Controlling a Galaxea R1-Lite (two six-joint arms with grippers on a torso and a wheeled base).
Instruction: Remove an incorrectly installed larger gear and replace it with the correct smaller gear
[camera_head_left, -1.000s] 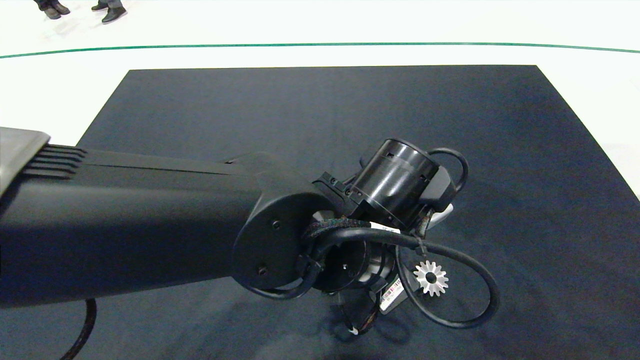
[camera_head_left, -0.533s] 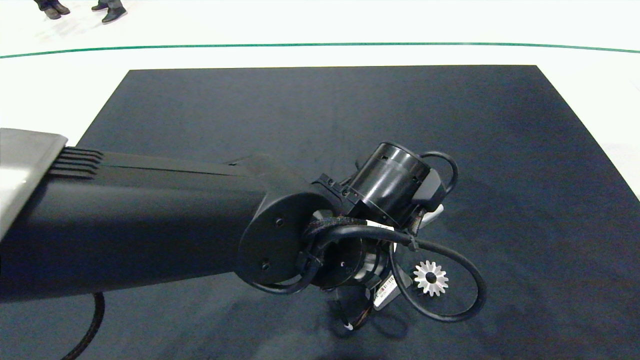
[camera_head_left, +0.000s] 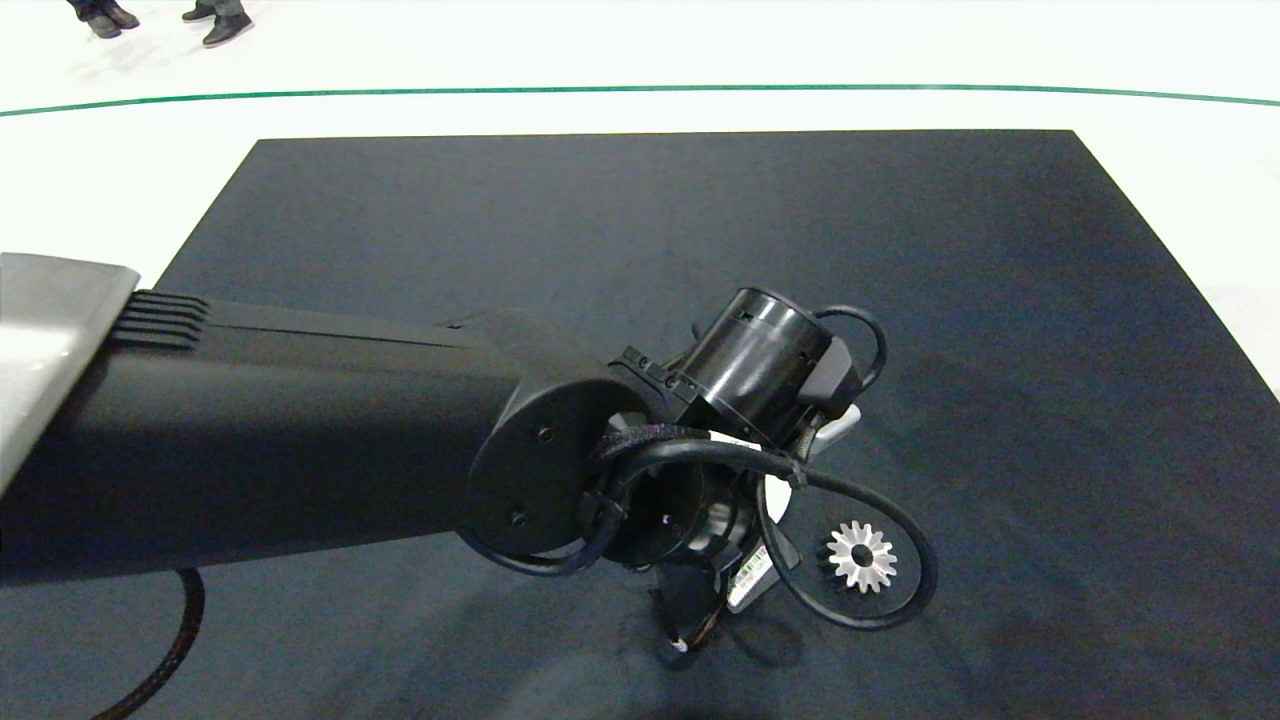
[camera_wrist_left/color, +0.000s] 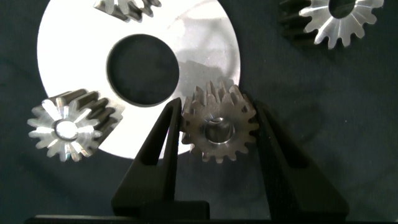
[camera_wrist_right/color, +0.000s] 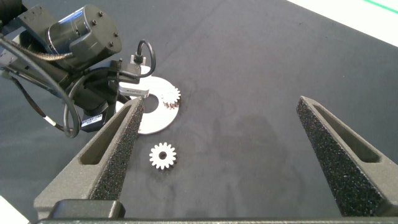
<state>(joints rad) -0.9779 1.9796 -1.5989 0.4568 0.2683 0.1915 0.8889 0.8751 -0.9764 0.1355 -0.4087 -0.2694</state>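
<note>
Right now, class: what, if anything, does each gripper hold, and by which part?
The left gripper grips the smaller gear by opposite sides of its toothed rim, over the white disc's edge. The right gripper is open and holds nothing.

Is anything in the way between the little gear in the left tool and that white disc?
Nothing visible. The smaller gear sits between the left tool's fingers, at the white disc's rim; a neighbouring gear lies clear of it. The right tool hovers aside.
</note>
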